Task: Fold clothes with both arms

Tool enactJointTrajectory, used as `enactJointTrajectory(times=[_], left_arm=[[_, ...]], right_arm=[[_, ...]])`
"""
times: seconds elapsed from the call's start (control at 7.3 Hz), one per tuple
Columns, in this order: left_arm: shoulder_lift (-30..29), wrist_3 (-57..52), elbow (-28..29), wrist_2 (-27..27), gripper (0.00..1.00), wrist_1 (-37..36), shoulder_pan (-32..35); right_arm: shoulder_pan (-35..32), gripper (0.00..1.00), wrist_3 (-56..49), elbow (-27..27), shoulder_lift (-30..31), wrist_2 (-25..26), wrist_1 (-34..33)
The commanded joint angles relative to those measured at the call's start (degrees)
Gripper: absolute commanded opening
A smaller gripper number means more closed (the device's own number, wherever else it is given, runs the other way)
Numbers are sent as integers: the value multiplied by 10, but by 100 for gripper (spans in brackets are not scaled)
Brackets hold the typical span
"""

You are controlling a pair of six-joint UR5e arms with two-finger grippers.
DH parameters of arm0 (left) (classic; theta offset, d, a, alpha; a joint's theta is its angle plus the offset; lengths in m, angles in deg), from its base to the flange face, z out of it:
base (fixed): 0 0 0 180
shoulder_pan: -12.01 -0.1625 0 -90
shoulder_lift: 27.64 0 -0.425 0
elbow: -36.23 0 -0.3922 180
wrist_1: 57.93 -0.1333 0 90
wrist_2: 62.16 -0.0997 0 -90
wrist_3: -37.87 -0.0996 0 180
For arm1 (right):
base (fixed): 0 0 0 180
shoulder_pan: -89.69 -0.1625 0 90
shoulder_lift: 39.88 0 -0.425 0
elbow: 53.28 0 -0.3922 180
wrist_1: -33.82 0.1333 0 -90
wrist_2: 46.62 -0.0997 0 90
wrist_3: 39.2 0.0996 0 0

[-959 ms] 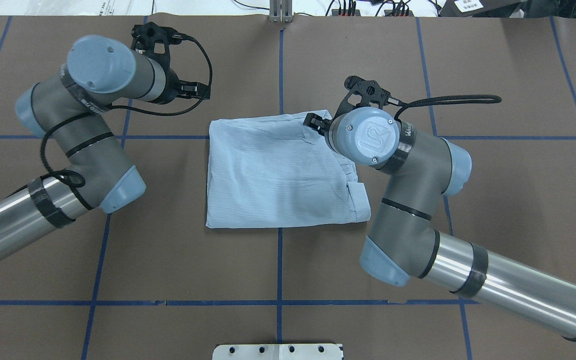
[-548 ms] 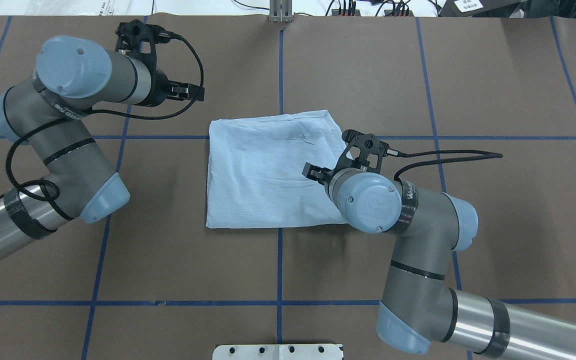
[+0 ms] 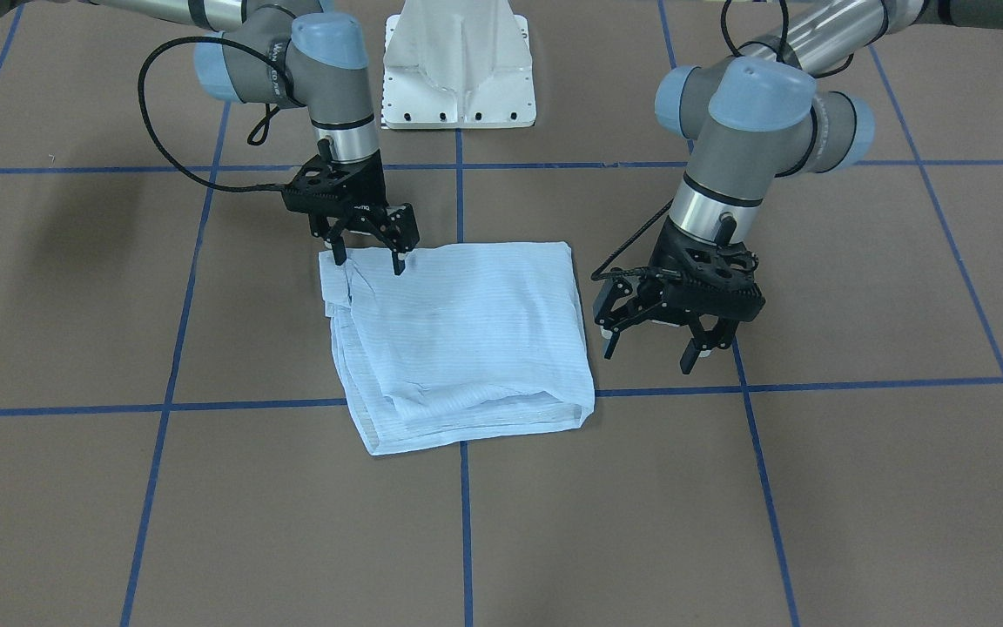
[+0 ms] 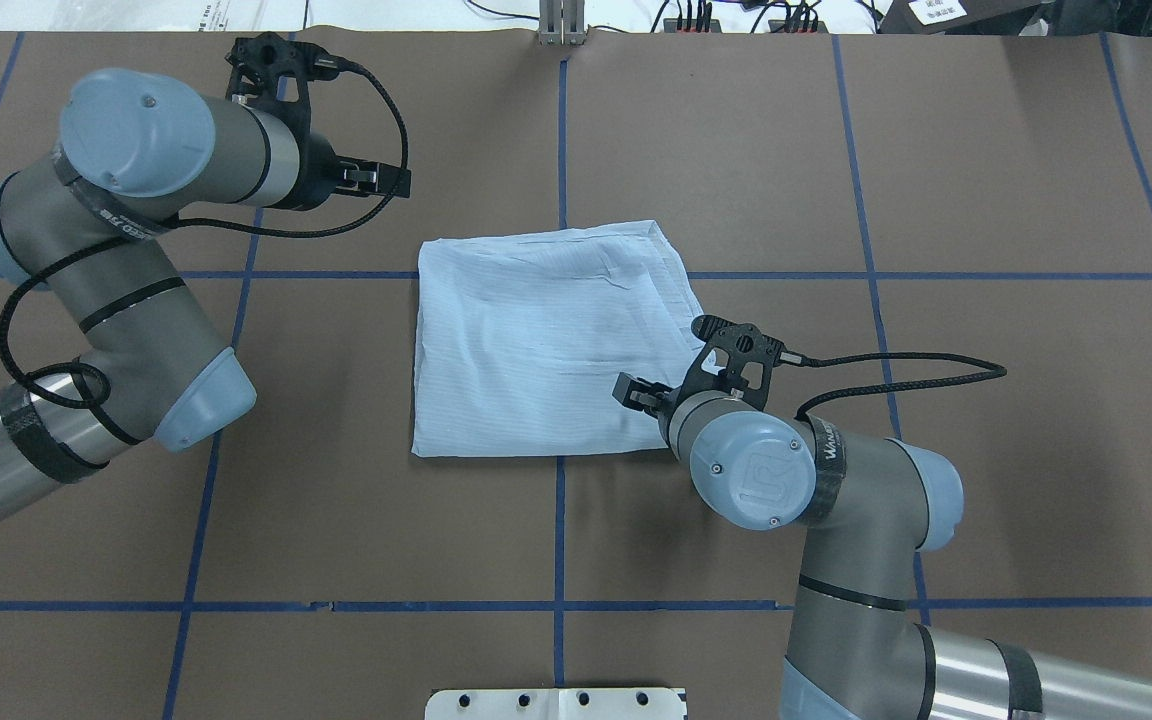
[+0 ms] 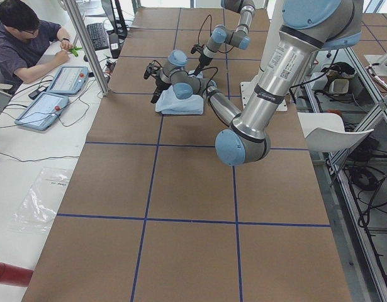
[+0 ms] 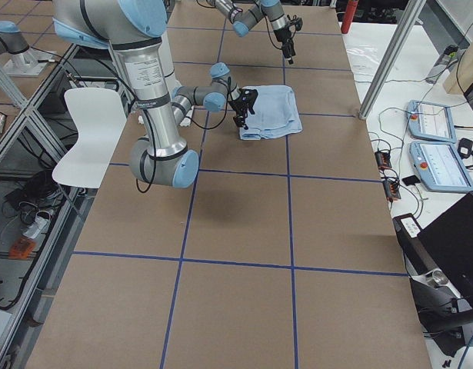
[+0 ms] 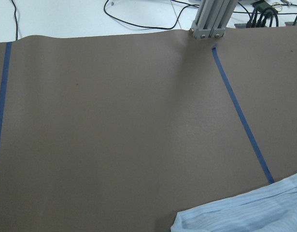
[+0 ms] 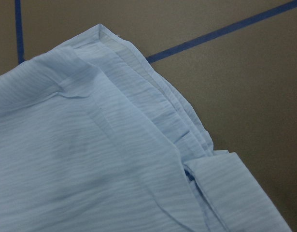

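Right gripper [image 3: 368,259] has its jaws spread wide, tips pointing down at the shirt's [image 3: 467,331] near-right corner, the robot's side, gripping nothing. Left gripper [image 3: 649,353] is wide open too, hanging over bare table [image 3: 815,488] just off the shirt's left edge. The shirt lies folded in a rough rectangle mid-table.

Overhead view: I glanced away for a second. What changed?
The right gripper moved back toward the robot along the shirt's right edge, to its near corner; jaws open now. The left arm rose slightly. The shirt lies folded as before.
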Motion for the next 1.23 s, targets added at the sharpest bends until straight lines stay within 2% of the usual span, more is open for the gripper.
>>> enactJointTrajectory(times=[0.0,0.41,0.69,0.96,1.1], left_arm=[[0,0,-3,0,100,0,0],[1,-1,-3,2,100,-1,0],[2,-1,-3,3,100,-2,0],[16,-1,-9,6,100,-2,0],[29,-7,-17,7,100,-2,0]], right_arm=[[10,100,-1,8,6,6,9],[19,100,-2,10,5,15,9],[2,100,-22,-5,-1,5,4],[-73,100,-106,-29,5,-90,-16],[-137,100,-186,-48,4,-164,-67]])
